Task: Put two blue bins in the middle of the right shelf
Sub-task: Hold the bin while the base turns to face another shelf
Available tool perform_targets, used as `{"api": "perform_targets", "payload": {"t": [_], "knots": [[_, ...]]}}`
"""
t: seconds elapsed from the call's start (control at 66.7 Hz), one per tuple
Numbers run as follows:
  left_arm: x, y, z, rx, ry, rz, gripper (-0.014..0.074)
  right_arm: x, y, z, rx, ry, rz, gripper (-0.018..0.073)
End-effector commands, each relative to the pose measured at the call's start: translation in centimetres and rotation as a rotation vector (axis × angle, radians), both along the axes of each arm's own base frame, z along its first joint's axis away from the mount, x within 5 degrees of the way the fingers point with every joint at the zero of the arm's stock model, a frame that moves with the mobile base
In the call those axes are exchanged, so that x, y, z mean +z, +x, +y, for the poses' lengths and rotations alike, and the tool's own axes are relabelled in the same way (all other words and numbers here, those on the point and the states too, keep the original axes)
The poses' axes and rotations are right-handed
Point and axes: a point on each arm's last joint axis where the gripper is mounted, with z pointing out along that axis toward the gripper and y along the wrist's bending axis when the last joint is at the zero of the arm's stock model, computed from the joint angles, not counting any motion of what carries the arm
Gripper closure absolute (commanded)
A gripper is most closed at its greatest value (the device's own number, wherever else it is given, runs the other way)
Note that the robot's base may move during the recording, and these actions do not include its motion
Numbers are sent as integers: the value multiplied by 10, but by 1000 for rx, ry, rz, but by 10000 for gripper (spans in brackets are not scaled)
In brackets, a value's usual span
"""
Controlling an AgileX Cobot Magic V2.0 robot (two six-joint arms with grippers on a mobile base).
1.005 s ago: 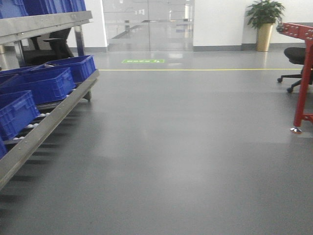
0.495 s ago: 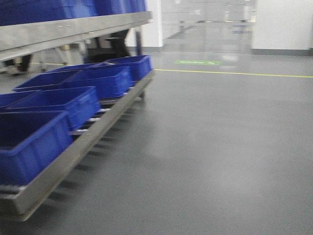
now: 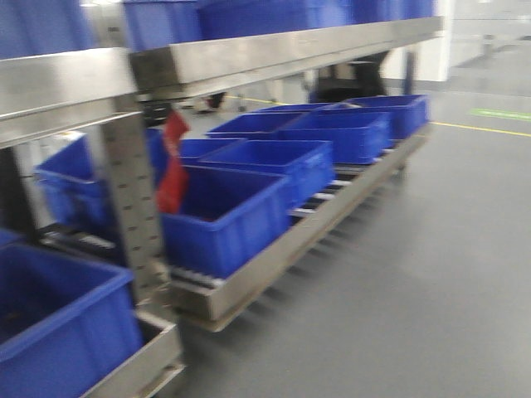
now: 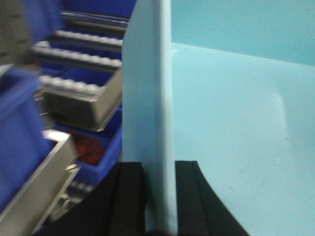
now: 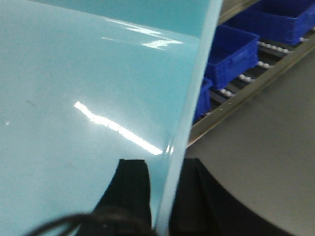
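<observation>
Exterior front-facing view, all blur: right shelf (image 3: 282, 54) rail across 12 o'clock, stored bins (image 3: 224, 217) lined below. Left pincer (image 4: 158, 169) clamped on carried bin (image 4: 236, 123) wall at 6 o'clock; right pincer (image 5: 167, 172) clamped likewise. Could clip steel upright (image 3: 129, 207) at 9 o'clock, jolt the thin-wall grip, tilt or drop the load.
</observation>
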Motion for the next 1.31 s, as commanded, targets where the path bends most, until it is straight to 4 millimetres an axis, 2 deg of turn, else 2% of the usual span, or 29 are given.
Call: {"api": "perform_targets", "payload": {"t": [0.0, 1.29], "knots": [[14, -5, 2, 8, -48, -93, 708, 9, -6, -3, 7, -17, -55, 713], [14, -5, 2, 8, -48, -93, 708, 9, -6, -3, 7, -17, -55, 713]]}}
